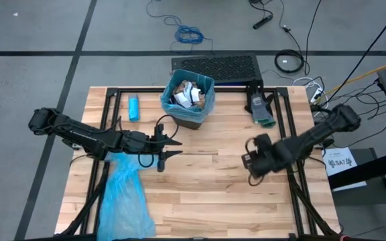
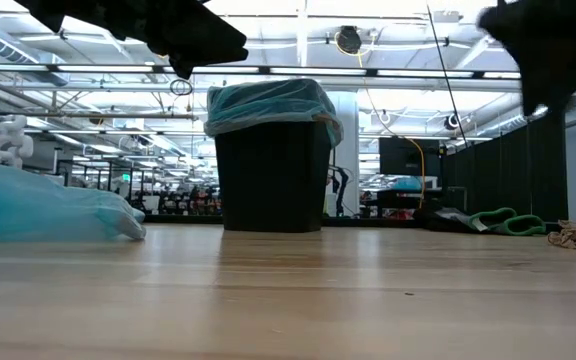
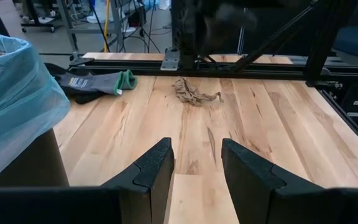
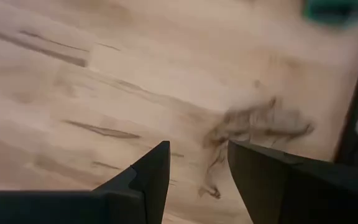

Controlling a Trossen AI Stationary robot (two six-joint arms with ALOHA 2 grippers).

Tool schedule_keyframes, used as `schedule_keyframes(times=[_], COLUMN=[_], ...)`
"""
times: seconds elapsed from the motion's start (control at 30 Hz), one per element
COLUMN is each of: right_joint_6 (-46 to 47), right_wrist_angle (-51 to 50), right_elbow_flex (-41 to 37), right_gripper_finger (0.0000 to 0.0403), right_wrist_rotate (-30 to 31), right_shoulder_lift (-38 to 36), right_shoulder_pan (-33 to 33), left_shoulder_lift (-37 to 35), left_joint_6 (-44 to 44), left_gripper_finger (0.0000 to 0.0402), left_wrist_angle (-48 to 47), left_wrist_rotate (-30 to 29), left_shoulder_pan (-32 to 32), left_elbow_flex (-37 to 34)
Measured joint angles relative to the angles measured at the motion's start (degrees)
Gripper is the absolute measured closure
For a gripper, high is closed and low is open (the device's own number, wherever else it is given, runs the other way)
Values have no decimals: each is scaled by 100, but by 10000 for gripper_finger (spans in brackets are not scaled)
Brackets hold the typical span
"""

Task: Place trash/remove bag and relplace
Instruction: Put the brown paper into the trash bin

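Observation:
A dark bin (image 1: pixel 188 100) lined with a light-blue bag stands near the table's far edge, holding brown and white crumpled trash (image 1: pixel 187 94). One brown paper scrap (image 3: pixel 194 94) lies on the table at the right, just beyond my right gripper's fingertips (image 4: pixel 260 124). My right gripper (image 4: pixel 197 171) hovers open over the wood, touching nothing (image 1: pixel 250 162). My left gripper (image 1: pixel 171 148) is open and empty, in the air on the near side of the bin (image 3: pixel 197 171). A spare light-blue bag (image 1: pixel 122 194) lies flat at the near left.
A small solid blue oblong object (image 1: pixel 134 107) lies left of the bin. Grey and green gloves (image 1: pixel 261 111) rest at the far right, beside the black frame rail (image 1: pixel 283 110). Bare wood (image 1: pixel 206 194) spreads between the arms and toward the near edge.

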Motion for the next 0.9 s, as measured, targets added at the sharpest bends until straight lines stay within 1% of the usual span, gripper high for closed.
schedule_keyframes(times=[0.07, 0.17, 0.27, 0.37, 0.5, 0.6, 0.7, 0.8, 0.9], right_joint_6=[773, 1656, 2193, 2641, 2814, 2973, 3131, 2970, 2936], right_wrist_angle=[361, 815, 1084, 1250, 1322, 1551, 2050, 2737, 2961], right_elbow_flex=[-565, -1282, -1830, -2192, -2475, -2662, -2954, -3329, -3506], right_gripper_finger=[250, 250, 250, 250, 243, 229, 214, 203, 207], right_wrist_rotate=[10, 44, 61, -36, -260, -280, -283, -229, -198], right_shoulder_lift=[-65, -92, -96, -96, -99, -99, -99, -114, -145], right_shoulder_pan=[279, 532, 523, 400, 191, 40, -122, -249, -303], left_shoulder_lift=[0, 0, 0, 0, 0, 0, 0, 0, 0], left_joint_6=[1, 1, 3, 5, 49, 49, 50, 44, 40], left_gripper_finger=[260, 260, 260, 260, 260, 260, 260, 260, 260], left_wrist_angle=[12, 48, 50, 61, 61, 60, 59, 59, 55], left_wrist_rotate=[0, 0, 0, 0, 0, -2, -2, -2, -2], left_shoulder_pan=[0, 0, 0, 0, 0, 0, 0, 0, 0], left_elbow_flex=[0, 0, 0, 0, 0, 0, 0, 0, 0])
